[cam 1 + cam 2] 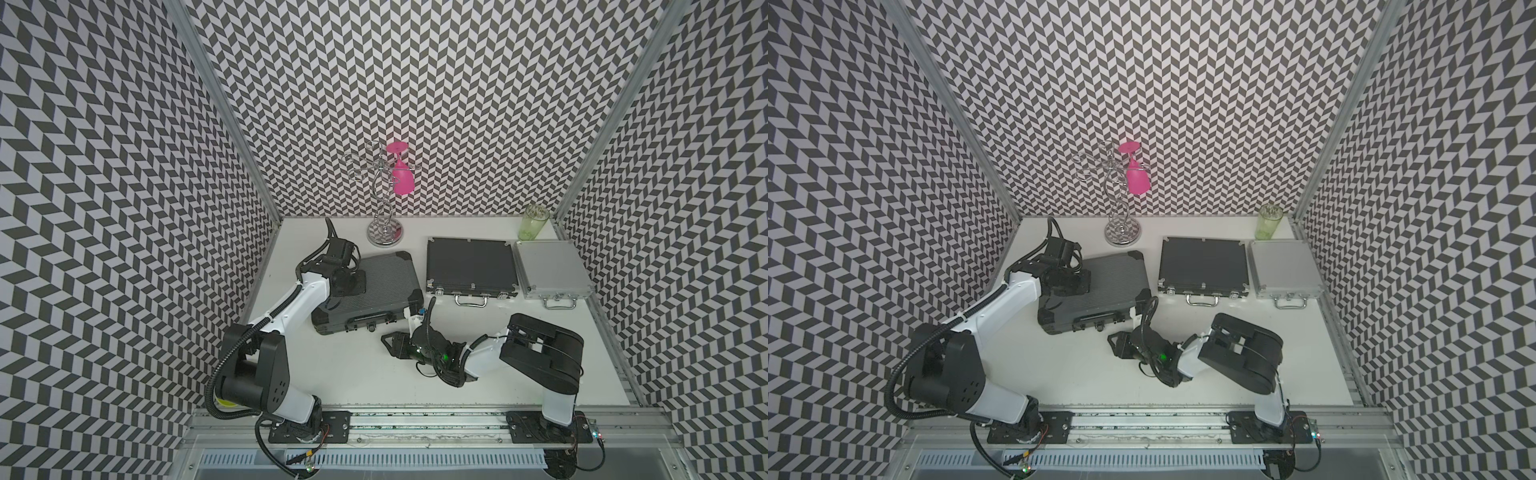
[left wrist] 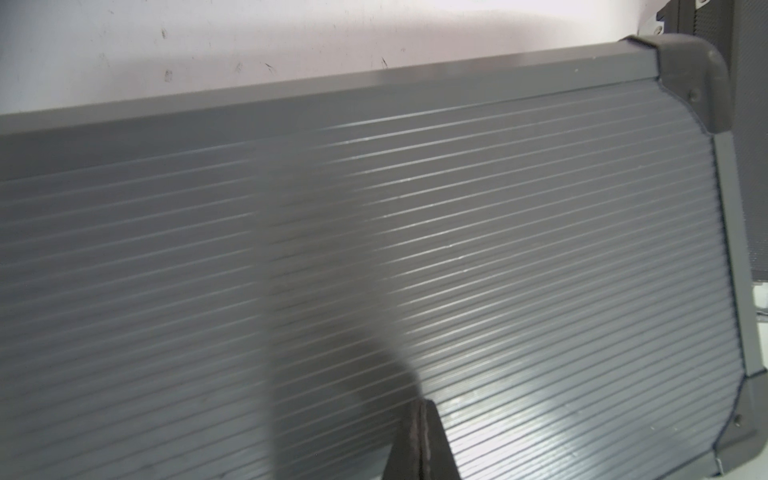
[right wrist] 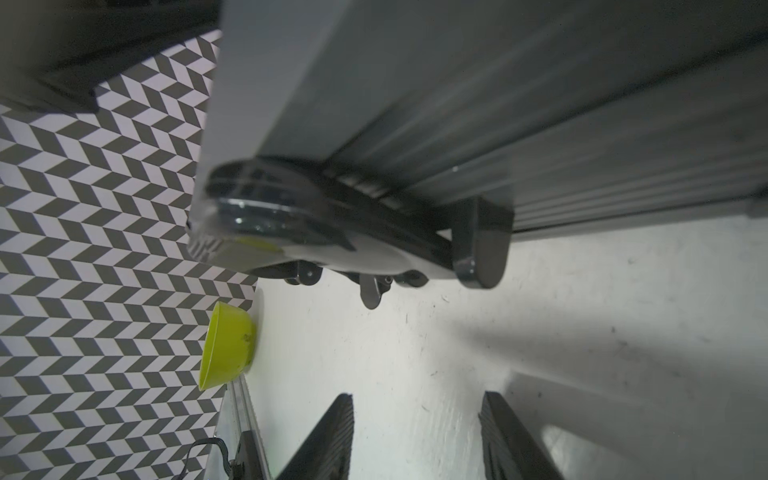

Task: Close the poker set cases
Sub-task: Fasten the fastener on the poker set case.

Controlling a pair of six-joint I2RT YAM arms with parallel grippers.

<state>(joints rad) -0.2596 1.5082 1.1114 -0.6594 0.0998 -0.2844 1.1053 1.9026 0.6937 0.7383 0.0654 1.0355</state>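
All three poker set cases lie flat on the white table with their lids down in both top views. The large ribbed dark-grey case (image 1: pixel 386 282) (image 1: pixel 1117 278) is on the left, the flat black case (image 1: pixel 469 266) is in the middle and the small silver case (image 1: pixel 548 268) is on the right. My left gripper (image 1: pixel 359 286) (image 2: pixel 422 405) is shut, its tips on the dark-grey case's ribbed lid (image 2: pixel 498 249). My right gripper (image 1: pixel 386 340) (image 3: pixel 415 399) is open and holds nothing. It hangs low over the table, facing that case's front side and black handle (image 3: pixel 353 208).
A chrome glass rack (image 1: pixel 384 232) with a pink glass (image 1: pixel 403 180) stands behind the dark-grey case. A green tumbler (image 1: pixel 536 222) stands at the back right corner. A lime bowl (image 3: pixel 228 345) sits by the left wall, near the front rail (image 1: pixel 415 419).
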